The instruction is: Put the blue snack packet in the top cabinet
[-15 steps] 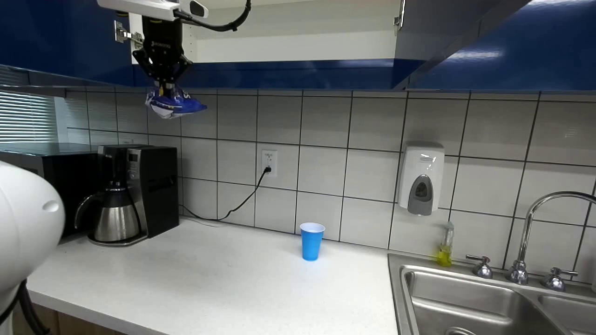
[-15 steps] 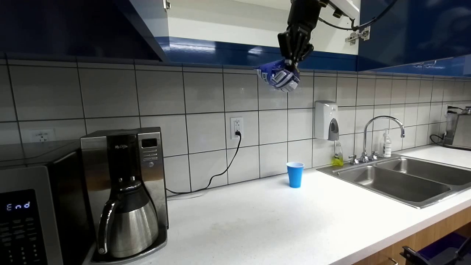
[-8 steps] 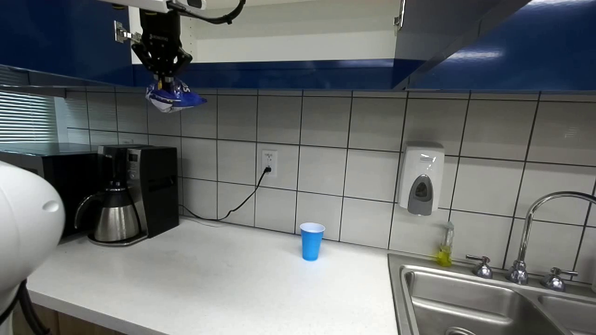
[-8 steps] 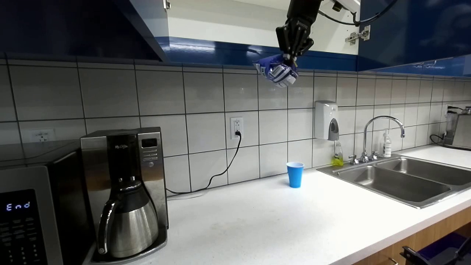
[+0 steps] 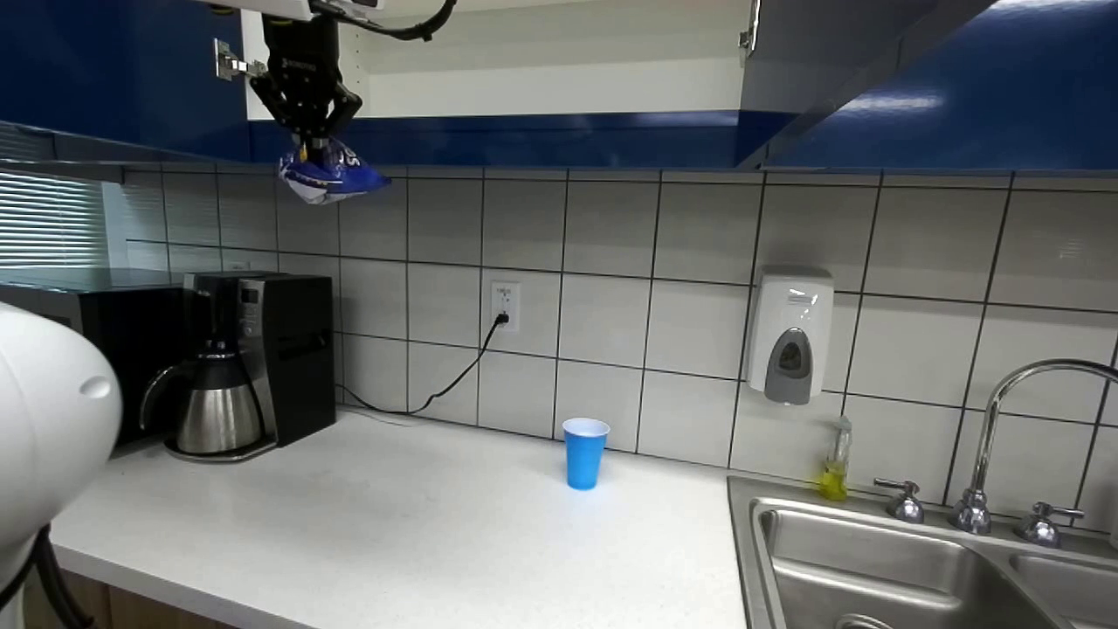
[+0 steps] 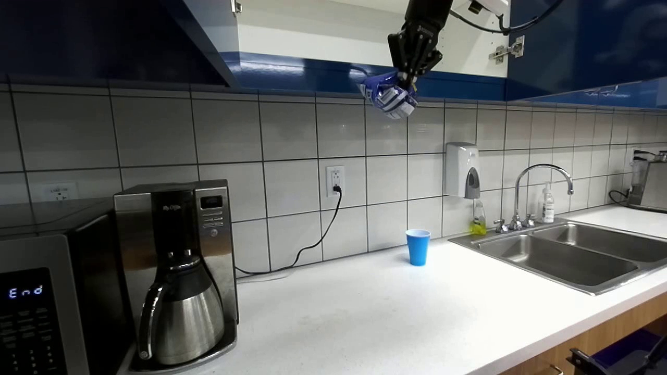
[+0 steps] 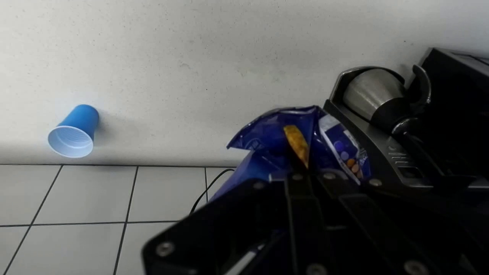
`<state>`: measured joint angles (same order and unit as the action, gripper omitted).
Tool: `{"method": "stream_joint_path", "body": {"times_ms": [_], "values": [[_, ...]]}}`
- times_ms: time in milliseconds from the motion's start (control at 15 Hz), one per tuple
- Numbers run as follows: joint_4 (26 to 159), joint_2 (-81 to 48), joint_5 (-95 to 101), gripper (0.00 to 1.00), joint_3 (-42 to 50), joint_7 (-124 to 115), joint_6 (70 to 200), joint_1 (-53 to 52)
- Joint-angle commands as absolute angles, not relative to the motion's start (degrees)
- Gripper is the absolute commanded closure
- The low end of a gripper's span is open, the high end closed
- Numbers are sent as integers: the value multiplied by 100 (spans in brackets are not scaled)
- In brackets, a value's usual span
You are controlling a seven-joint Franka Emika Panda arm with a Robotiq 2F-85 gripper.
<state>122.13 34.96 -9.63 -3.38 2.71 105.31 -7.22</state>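
Packet (image 5: 339,178) is pinched in your pincer (image 5: 315,154); you hold it outside, in front of the open cabinet (image 5: 541,140), and well above the white surface (image 5: 419,524), on which the cup (image 5: 583,459) stands upright.

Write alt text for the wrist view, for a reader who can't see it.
A black gripper pinches a crumpled blue snack packet, seen from above, over a pale countertop. At left in the picture, a blue cup stands near a tiled wall; at right sits a coffee maker with a steel carafe.
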Motion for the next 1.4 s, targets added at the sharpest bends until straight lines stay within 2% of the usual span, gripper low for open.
{"method": "stream_joint_path", "body": {"times_ms": [0, 600, 667, 1333], "values": [[12241, 3589, -902, 100, -449, 80, 10753, -629], [12297, 3611, -891, 100, -482, 4, 11159, -628], [11565, 3580, -801, 100, -509, -68, 10563, -635], [10058, 3318, -754, 100, -660, -462, 9792, -550]]}}
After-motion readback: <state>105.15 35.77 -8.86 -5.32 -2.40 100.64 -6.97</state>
